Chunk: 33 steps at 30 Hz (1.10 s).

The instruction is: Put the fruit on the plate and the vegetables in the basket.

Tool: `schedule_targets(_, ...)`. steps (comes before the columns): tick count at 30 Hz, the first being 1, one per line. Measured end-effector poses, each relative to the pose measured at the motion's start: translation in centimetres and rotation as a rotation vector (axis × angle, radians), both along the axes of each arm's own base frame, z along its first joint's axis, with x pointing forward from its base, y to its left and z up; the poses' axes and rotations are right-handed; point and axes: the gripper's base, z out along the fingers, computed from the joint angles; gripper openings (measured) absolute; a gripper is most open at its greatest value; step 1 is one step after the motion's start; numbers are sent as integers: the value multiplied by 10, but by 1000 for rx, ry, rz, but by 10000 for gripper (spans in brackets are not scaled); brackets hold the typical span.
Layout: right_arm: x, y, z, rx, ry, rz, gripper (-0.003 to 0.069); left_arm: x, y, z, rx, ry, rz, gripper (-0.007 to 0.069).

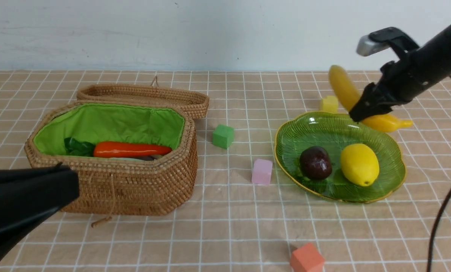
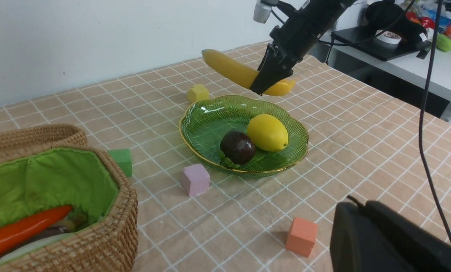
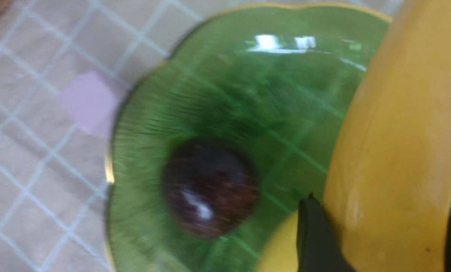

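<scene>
My right gripper (image 1: 359, 113) is shut on the long yellow banana (image 1: 342, 88) and holds it tilted in the air over the far right rim of the green glass plate (image 1: 286, 132). In the right wrist view the banana (image 3: 391, 151) fills the gap between both black fingers. The lemon (image 1: 359, 164) and the dark mangosteen (image 1: 315, 162) lie on the plate. The open woven basket (image 1: 135, 189) at the left holds the orange carrot (image 1: 131, 149), with other vegetables mostly hidden under it. My left gripper (image 1: 72, 185) is shut and empty, high up in front of the basket's near left corner.
The basket's lid (image 1: 146, 94) lies behind the basket. Foam cubes sit on the cloth: green (image 1: 223, 136), pink (image 1: 262, 171), orange (image 1: 306, 258) near the front, yellow (image 1: 329, 104) behind the plate. A black cable (image 1: 444, 211) hangs at the right edge.
</scene>
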Motion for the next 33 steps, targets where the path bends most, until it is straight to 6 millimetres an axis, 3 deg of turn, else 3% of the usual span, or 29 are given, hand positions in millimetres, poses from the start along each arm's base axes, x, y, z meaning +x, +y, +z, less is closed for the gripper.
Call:
schedule_targets(6, -4, 25, -2, 170, 244, -315, 330, 0, 0, -2, 16, 17, -2, 24)
schedule_targets(11, -9, 46, -6, 153, 322, -411, 338, 0, 0, -2, 16, 17, -2, 26)
schedule_targets(18, -10, 46, -9, 87, 328, -468, 551, 0, 0, -2, 29, 5, -5, 26)
schedule_targets(21, -11, 45, -9, 82, 333, -468, 607, 0, 1, -2, 39, -4, -3, 27)
schedule_targets(23, -12, 45, -7, 82, 334, -466, 607, 0, 1, -2, 48, -12, 1, 28)
schedule_targets(25, -19, 45, 7, 81, 329, -453, 570, 2, 2, -2, 73, -35, 16, 28)
schedule_targets(28, -39, 42, 40, 71, 291, -413, 439, -3, 9, 1, 57, -68, 39, 14)
schedule_targets(31, -72, 38, 83, 80, 198, -388, 244, -17, 24, -3, 0, -115, 60, -13)
schedule_targets(33, -100, 34, 101, 82, 163, -374, 127, -29, 35, -13, -37, -144, 70, -13)
